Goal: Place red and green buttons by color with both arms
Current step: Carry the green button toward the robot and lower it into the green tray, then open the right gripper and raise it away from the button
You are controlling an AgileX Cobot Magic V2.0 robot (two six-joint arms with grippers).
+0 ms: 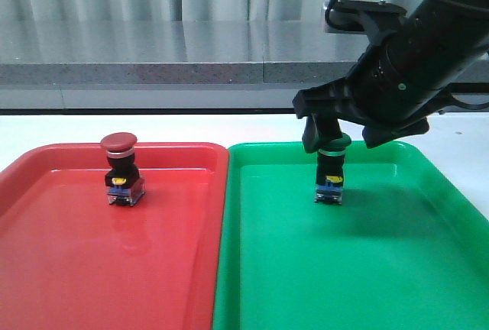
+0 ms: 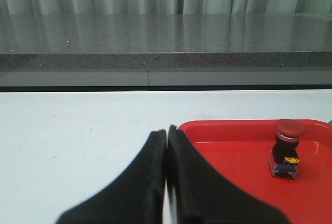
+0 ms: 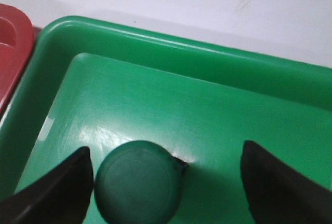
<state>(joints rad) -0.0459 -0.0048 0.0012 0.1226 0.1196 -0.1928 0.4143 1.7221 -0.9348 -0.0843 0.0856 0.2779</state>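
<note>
The white worktop (image 1: 153,127) runs across the middle of the front view, with a grey ledge and curtains behind it. Two trays fill the lower half, edges touching: my red tray (image 1: 69,269) at lower left, my green tray (image 1: 367,269) at lower right.

My right arm (image 1: 428,47) comes in from the upper right of the front view and hangs over the far part of the green tray. Its pincer (image 1: 345,137) stands apart, one finger (image 3: 57,193) just beside the green cap and the other well clear of it on the far side, as the right wrist view shows. It is not clamped on anything.

My left pincer (image 2: 167,182) shows only in the left wrist view, at the bottom centre, its two fingers pressed together with nothing between them, over the worktop at the near corner of the red tray.

The green button (image 1: 331,171) stands upright on the green tray, a little right of centre in the front view, its cap (image 3: 139,180) between my right fingers. The red button (image 1: 122,169) stands upright in the red tray, left of centre, well apart from both pincers.
</note>
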